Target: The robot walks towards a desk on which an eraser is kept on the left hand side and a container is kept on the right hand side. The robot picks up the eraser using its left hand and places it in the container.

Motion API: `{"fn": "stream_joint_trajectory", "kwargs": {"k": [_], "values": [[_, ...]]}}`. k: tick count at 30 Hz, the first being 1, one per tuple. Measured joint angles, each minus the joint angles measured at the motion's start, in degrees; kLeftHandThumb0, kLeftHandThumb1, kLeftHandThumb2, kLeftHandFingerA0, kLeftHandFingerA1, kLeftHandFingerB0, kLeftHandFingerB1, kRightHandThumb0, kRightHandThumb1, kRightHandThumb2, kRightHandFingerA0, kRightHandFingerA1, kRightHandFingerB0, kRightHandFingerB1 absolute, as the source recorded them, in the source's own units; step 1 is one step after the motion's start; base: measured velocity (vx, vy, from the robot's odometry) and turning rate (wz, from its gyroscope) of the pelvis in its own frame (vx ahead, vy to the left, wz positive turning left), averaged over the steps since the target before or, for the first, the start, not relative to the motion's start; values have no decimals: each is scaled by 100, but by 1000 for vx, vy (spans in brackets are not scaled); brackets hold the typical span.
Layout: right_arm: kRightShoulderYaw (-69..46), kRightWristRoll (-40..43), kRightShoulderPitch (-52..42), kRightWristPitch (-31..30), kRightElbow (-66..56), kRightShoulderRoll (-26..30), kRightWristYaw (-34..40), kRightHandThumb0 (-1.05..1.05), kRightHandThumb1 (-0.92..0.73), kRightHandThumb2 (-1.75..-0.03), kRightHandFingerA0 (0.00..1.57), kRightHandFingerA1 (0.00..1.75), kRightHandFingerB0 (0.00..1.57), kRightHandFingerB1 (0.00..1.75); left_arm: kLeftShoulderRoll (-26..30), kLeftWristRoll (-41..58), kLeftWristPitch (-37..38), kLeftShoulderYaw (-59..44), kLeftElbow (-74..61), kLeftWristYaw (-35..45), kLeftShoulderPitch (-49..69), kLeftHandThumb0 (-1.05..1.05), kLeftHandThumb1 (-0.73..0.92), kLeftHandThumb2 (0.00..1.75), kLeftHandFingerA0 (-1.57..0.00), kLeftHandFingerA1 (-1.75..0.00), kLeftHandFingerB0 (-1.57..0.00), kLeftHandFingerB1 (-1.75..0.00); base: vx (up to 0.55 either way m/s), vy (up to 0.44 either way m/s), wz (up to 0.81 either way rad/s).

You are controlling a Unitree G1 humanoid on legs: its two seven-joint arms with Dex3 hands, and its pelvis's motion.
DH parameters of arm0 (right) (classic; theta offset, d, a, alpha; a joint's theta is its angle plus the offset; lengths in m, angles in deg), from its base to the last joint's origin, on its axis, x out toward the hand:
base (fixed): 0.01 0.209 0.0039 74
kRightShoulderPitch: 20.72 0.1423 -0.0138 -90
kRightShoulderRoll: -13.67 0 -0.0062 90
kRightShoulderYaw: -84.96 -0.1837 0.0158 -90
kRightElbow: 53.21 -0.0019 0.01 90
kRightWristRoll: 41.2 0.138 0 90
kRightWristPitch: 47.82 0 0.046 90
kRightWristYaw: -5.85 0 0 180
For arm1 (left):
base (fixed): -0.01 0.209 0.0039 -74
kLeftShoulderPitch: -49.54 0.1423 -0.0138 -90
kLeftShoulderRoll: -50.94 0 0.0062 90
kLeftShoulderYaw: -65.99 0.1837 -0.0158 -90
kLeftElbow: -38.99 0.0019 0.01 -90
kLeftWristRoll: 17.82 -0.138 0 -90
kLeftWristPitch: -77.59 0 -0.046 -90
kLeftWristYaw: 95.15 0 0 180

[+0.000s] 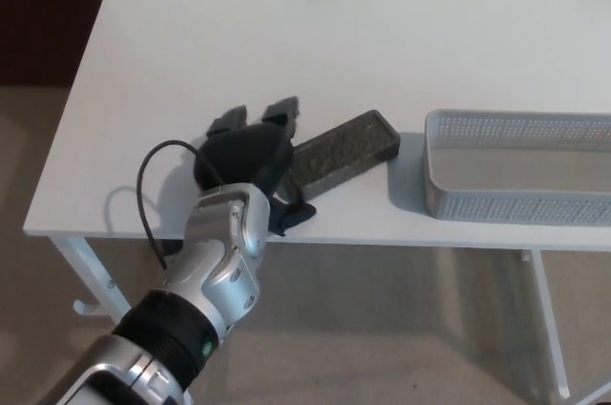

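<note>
I'm looking down at the white desk (191,52) and my left hand (246,155) is sitting on its near edge, knuckles up, two fingers (283,113) pointing toward the back of the desk, left of the eraser (344,149). The thumb is poking out underneath, near the desk's front lip. I'm reading it as still open beside the eraser's near end, though the palm is hiding any contact. The eraser is lying flat and slanted, its far end pointing toward the grey mesh container (520,200), which is standing just beside it on the right.
</note>
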State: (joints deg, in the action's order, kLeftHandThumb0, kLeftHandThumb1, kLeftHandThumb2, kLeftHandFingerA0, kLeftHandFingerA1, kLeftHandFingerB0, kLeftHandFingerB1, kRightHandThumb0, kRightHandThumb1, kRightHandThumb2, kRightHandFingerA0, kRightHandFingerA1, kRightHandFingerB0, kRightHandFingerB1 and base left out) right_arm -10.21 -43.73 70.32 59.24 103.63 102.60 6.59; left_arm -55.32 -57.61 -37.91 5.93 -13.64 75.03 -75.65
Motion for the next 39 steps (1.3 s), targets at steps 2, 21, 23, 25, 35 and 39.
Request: {"fn": "stream_joint_trajectory", "kwargs": {"k": [2,21,23,25,35,39], "values": [[-1,-6,12,-24,4,5,0,-22,-50,-54,69,50,63,48,0,-27,-38,-2,34,-83,-3,-63,41,73,0,-4,0,-8,0,0,0],[35,-121,174,-161,5,17,7,-22,-49,-54,67,50,63,47,-365,5,-97,-33,363,-74,-287,-65,40,80,0,-14,0,-15,0,0,0],[36,-145,173,-164,2,17,8,-23,-48,-54,66,50,64,47,-438,40,-97,-32,326,-8,-287,-65,40,80,0,-14,0,-15,0,0,0],[36,-157,173,-170,1,19,11,-30,-40,-65,70,69,62,55,-489,66,-96,-38,327,30,-289,-70,42,81,0,-11,0,-11,0,0,0],[63,-196,171,-206,-19,30,74,-32,-41,-68,72,71,60,55,-613,71,-97,37,431,243,-396,-70,41,82,0,-15,0,-12,0,0,0],[30,-184,172,-208,-77,30,71,-22,-48,-54,73,52,65,49,-607,72,-95,75,717,298,-522,-71,41,82,0,-15,0,-12,0,0,0]]}}
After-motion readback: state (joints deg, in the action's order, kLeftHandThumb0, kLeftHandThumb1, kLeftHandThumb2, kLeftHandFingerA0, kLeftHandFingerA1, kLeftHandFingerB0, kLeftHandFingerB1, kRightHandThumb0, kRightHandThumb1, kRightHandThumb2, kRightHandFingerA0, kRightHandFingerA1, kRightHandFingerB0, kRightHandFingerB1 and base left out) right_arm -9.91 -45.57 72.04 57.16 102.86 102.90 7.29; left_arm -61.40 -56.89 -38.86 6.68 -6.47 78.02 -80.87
